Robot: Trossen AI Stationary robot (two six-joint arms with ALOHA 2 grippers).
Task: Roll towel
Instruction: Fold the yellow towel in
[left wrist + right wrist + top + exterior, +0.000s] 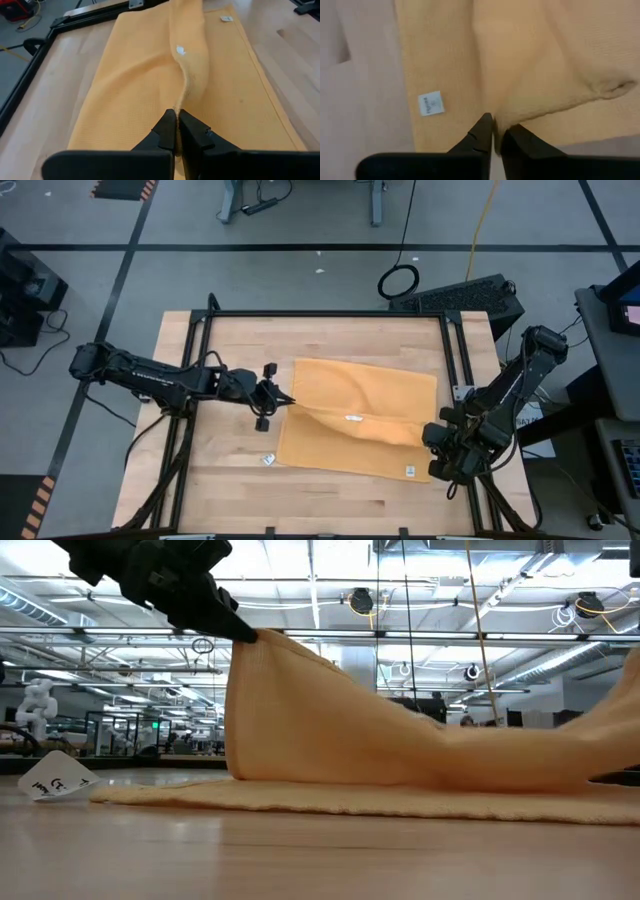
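Observation:
The mustard-yellow towel (355, 395) lies spread on the wooden table (230, 490), with a raised ridge running across its middle from left to right. One white tag (352, 418) sits on the ridge and another (409, 471) sits near the towel's near right corner. My left gripper (283, 402) is shut on the ridge's left end, high above the table in the low view (245, 635). My right gripper (432, 438) is opening at the ridge's right end. My left gripper pinches the left end of the towel's raised edge (177, 109) between its two fingers, coming slanted downward from the table's left. That end is lifted (262, 640). The cloth hangs from it to the table and sags toward the right. My right gripper has the right end of the raised fold (496, 122) between its two fingers, coming from the table's right side. I cannot tell whether it has one layer or several. The cloth rises off the table toward it (620, 705).
A small white card (268, 460) lies on the table near the towel's near left corner, and shows in the low view (55, 780). A black frame (330, 314) borders the table's far and side edges. Bare wood lies along the near edge.

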